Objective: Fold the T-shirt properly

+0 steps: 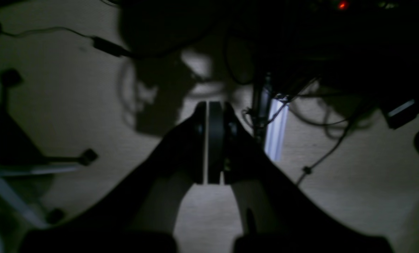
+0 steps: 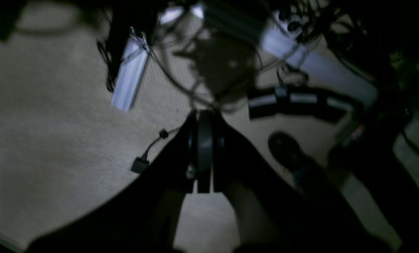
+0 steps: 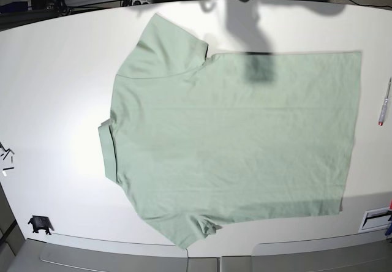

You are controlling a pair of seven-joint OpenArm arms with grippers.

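Note:
The pale sage-green T-shirt (image 3: 233, 131) lies spread flat on the white table (image 3: 55, 82) in the base view, back side up, collar at the left, hem at the right, one sleeve toward the far edge and one toward the near edge. Neither arm shows in the base view. My left gripper (image 1: 211, 105) is shut and empty, hanging over a beige floor. My right gripper (image 2: 204, 114) is also shut and empty over the floor. The shirt does not show in either wrist view.
A screwdriver (image 3: 384, 103) lies at the table's right edge. A small black clip (image 3: 40, 224) and small bits (image 3: 6, 155) sit at the left. Cables, metal rails (image 2: 130, 75) and a chair base (image 1: 37, 161) are on the floor below.

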